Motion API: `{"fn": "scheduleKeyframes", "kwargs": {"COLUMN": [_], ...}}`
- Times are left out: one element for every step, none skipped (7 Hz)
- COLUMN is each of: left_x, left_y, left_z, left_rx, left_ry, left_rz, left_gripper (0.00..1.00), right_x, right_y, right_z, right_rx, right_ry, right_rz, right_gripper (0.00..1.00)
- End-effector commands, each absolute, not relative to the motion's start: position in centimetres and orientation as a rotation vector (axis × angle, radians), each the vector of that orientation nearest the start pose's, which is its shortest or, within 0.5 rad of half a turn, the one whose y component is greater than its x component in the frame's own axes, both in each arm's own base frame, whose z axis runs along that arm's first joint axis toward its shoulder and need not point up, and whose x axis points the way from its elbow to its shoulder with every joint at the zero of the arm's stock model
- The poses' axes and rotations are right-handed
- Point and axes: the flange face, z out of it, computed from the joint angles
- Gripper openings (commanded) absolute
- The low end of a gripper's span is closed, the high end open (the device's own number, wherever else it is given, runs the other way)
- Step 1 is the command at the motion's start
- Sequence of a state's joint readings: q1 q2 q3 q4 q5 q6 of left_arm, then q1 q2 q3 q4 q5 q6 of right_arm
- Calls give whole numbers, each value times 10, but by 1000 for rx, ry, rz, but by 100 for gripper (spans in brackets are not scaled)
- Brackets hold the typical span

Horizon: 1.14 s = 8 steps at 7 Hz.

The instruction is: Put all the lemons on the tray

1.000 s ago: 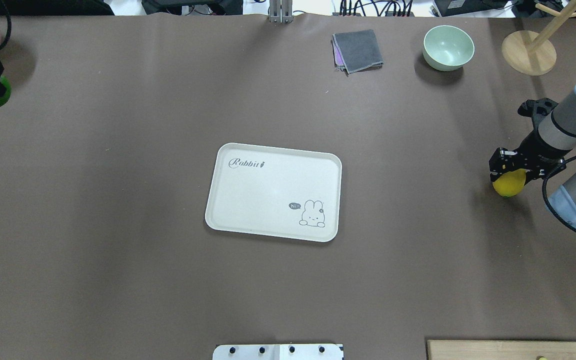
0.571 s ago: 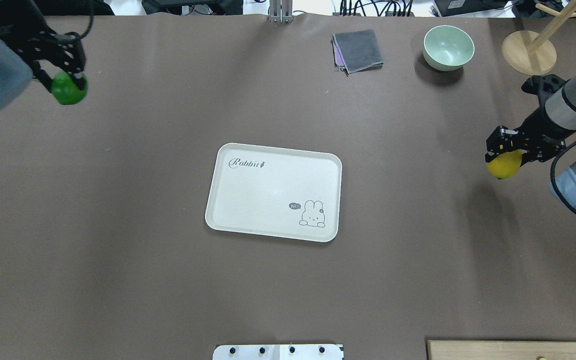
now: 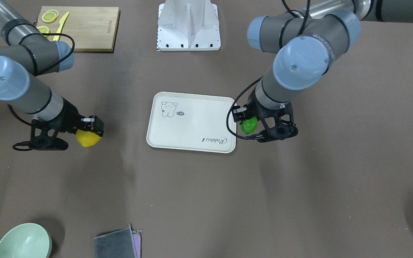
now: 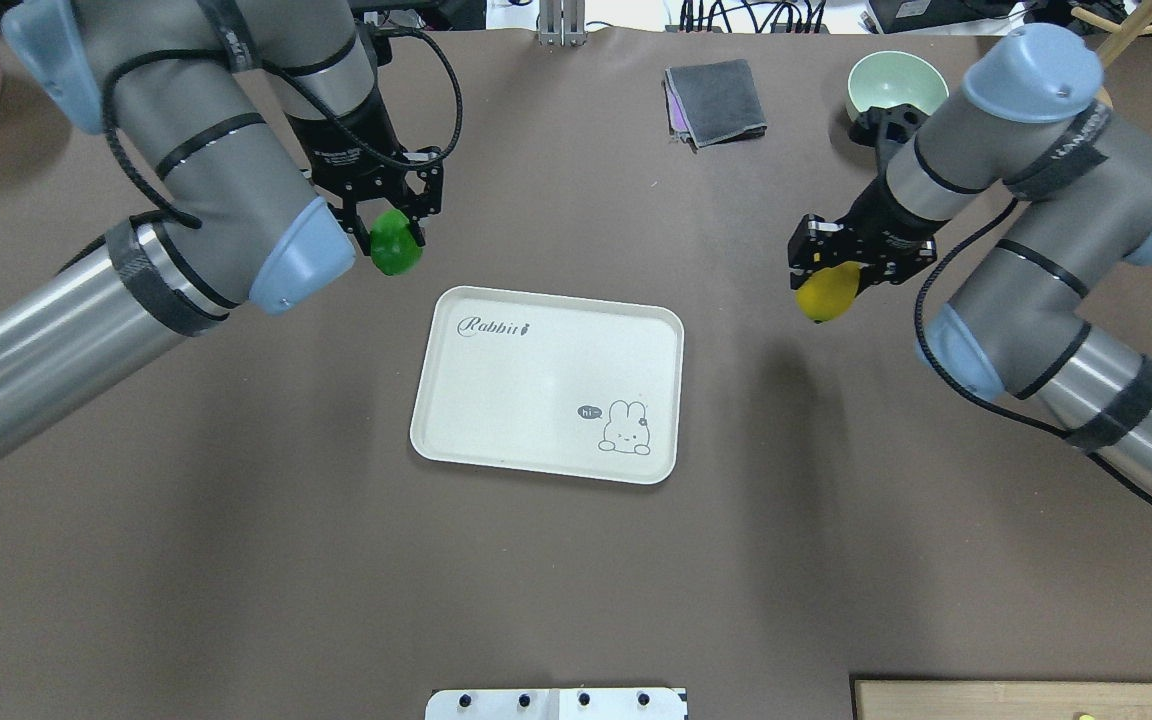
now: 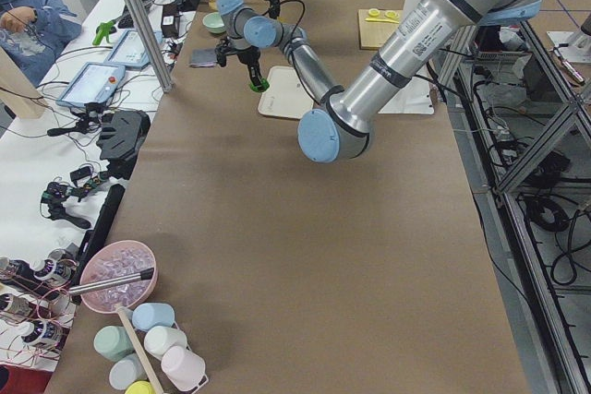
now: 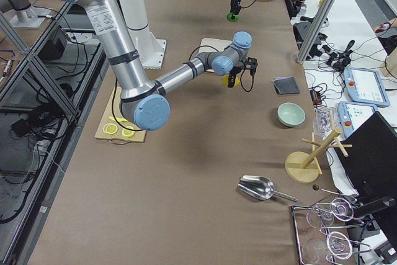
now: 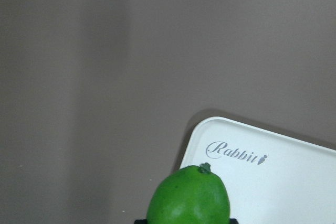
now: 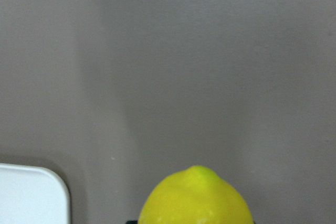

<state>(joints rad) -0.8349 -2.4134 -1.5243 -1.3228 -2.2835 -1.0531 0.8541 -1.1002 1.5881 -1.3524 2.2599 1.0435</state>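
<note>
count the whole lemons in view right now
2. The green lemon is held in the left gripper by the tray's corner; the yellow lemon is in the right gripper, off the tray's other side. Neither is on the tray.

a robotics lab: beside the brown-covered table [image 5: 277, 265] stand an aluminium post [image 5: 139, 20], a white bench [image 5: 37, 159] with teach pendants [image 5: 88, 88] and small devices [image 5: 115, 131], and a seated operator [image 5: 23, 11].

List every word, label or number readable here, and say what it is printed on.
"Rabbit": script in a corner of the tray.
"hi~": speech bubble beside the drawing on the tray.
Print on the left arm and on the cutting board: too small to read.
</note>
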Motion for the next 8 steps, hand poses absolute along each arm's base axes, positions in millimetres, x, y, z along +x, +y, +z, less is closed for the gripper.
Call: {"fn": "scheduleKeyframes", "kwargs": {"left_x": [486, 498, 498, 496, 493, 509, 534, 552], "left_y": [-565, -559, -559, -556, -549, -531, -509, -490], "left_z": [178, 182, 199, 213, 227, 229, 230, 229], "left_rx": [-186, -192, -177, -167, -142, -149, -122, -146], "left_ry": [828, 817, 812, 818, 810, 803, 783, 796], "left_rz": [-113, -111, -106, -110, -108, -93, -88, -103], "left_gripper": [0, 0, 0, 0, 0, 0, 0, 0], "right_x": [-469, -489, -499, -509, -521, -532, -534, -534], "right_y": [-540, -534, -537, -537, -528, -517, -514, -514], "right_z": [309, 293, 271, 253, 252, 252, 253, 252], "right_rx": [-69, -76, -73, -85, -96, -106, -118, -122], "right_ry": [-925, -934, -948, -960, -960, -959, -959, -960], "right_rz": [22, 18, 23, 45, 31, 14, 9, 12], "right_gripper": [0, 0, 0, 0, 0, 0, 0, 0]}}
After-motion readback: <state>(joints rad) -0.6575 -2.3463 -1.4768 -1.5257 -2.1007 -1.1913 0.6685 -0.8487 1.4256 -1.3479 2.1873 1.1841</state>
